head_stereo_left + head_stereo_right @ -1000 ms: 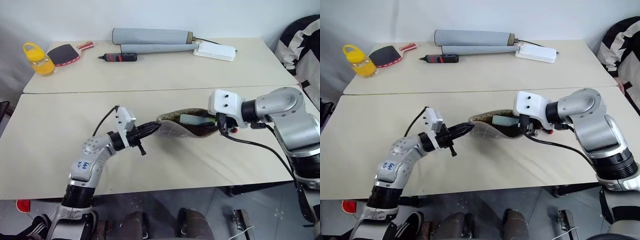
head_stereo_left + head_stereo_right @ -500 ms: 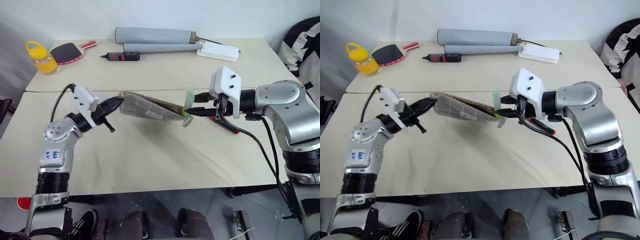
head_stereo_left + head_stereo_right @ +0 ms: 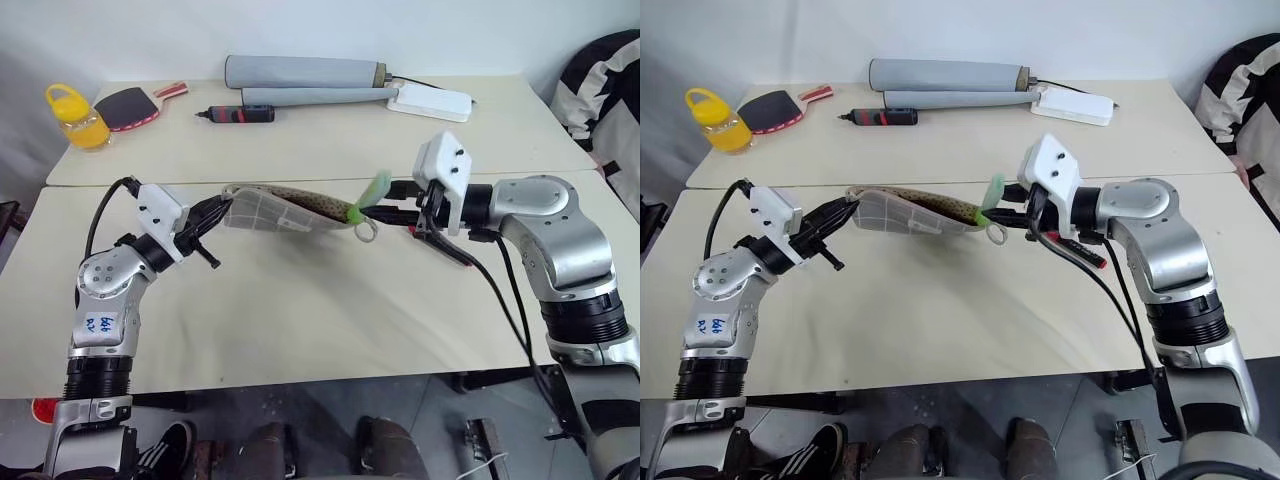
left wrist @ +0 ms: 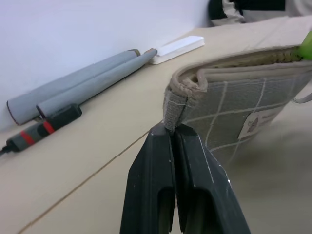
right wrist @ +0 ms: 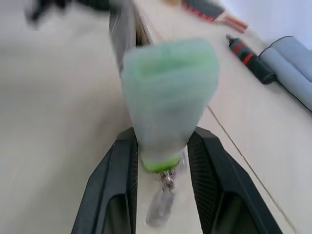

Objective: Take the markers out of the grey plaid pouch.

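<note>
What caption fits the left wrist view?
Left hand pinching the grey plaid pouch by its end tab above the table.

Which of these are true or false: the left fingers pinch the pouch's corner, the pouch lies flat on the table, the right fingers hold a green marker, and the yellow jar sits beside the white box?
1. The left gripper pinches the grey plaid pouch at its end. True.
2. The pouch lies flat on the table. False: it is held up in the air between both arms.
3. The right gripper holds the light green marker. True.
4. The yellow jar sits beside the white box. False: they are at opposite ends of the far table.
</note>
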You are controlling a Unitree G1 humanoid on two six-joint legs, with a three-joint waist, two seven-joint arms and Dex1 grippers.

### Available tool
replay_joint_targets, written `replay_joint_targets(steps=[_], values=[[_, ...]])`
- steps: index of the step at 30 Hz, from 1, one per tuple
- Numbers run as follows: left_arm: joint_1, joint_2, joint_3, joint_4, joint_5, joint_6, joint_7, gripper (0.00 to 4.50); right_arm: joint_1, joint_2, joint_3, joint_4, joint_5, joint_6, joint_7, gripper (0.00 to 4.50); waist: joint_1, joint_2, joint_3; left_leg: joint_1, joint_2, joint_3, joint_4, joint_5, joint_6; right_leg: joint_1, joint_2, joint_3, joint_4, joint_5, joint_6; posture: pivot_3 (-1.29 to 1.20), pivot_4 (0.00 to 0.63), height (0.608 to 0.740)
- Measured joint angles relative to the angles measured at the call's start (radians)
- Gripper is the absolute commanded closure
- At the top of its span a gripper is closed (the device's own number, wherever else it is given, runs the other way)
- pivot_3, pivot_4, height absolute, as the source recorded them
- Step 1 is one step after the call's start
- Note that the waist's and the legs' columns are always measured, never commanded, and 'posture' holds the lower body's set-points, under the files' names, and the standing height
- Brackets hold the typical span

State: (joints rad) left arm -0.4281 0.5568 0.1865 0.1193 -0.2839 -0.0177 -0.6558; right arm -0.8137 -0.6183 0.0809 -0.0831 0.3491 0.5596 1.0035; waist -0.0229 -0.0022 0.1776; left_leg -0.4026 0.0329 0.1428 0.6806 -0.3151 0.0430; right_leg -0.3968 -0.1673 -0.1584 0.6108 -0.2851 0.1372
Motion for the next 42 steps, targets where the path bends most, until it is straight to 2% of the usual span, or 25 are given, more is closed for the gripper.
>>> replay_joint_targets(steps=[7,10,17,20,24,26,31,42], values=[[-0.008,0.000,0.004,0.013,0.017,-0.003,0.037,4.50,-0.035,0.028,-0.083,-0.031,0.099,0.095,-0.056,3.42,-0.001,0.000,0.000,0.000,0.000,0.000,0.000,0.000,0.000,0.000,0.000,0.000,0.000,0.000,0.000,0.00,0.150,0.740],[-0.022,0.010,0.003,0.027,0.052,-0.034,0.058,4.50,-0.023,-0.048,-0.050,-0.032,0.047,0.062,-0.042,3.42,0.001,0.000,0.000,0.000,0.000,0.000,0.000,0.000,0.000,0.000,0.000,0.000,-0.001,0.000,0.000,0.00,0.150,0.740],[-0.082,0.175,0.035,0.156,0.249,-0.244,0.177,4.50,0.107,-0.284,0.108,0.006,-0.158,-0.063,0.080,3.42,-0.004,0.000,0.000,0.000,-0.001,0.002,-0.003,0.000,0.000,-0.003,-0.001,0.001,-0.001,0.000,0.000,0.00,0.150,0.740],[-0.086,0.188,0.018,0.149,0.309,-0.301,0.204,4.50,0.112,-0.329,0.158,0.001,-0.225,-0.093,0.126,3.42,-0.005,0.000,0.000,0.000,0.000,0.002,-0.004,0.000,0.000,-0.003,-0.001,0.001,-0.001,0.000,0.000,0.00,0.150,0.740],[-0.002,0.063,-0.076,0.073,0.314,-0.298,0.204,4.50,0.100,-0.289,0.233,-0.006,-0.301,-0.129,0.137,3.42,-0.004,0.000,0.000,0.000,0.000,0.002,-0.002,0.000,0.000,-0.003,-0.001,0.001,0.000,0.000,0.000,0.00,0.150,0.740],[0.043,0.030,-0.119,0.060,0.322,-0.288,0.202,4.50,0.101,-0.264,0.250,-0.002,-0.317,-0.141,0.133,3.42,-0.004,0.000,0.000,0.000,0.000,0.002,-0.002,0.000,0.000,-0.003,-0.001,0.001,0.000,0.000,0.000,0.00,0.150,0.740],[0.135,-0.004,-0.134,0.037,0.322,-0.269,0.201,4.50,0.111,-0.195,0.250,0.067,-0.346,-0.213,0.085,3.42,-0.005,-0.001,-0.001,0.001,0.001,0.002,0.001,0.000,0.000,0.000,0.000,0.001,0.000,0.000,0.000,0.00,0.150,0.740],[0.152,-0.036,-0.129,0.013,0.288,-0.251,0.183,4.50,0.116,-0.126,0.229,0.204,-0.377,-0.325,0.001,3.42,-0.002,-0.001,-0.001,0.001,-0.001,0.001,0.001,0.001,0.002,0.001,-0.003,0.000,0.001,0.000,0.000,0.00,0.150,0.740]])
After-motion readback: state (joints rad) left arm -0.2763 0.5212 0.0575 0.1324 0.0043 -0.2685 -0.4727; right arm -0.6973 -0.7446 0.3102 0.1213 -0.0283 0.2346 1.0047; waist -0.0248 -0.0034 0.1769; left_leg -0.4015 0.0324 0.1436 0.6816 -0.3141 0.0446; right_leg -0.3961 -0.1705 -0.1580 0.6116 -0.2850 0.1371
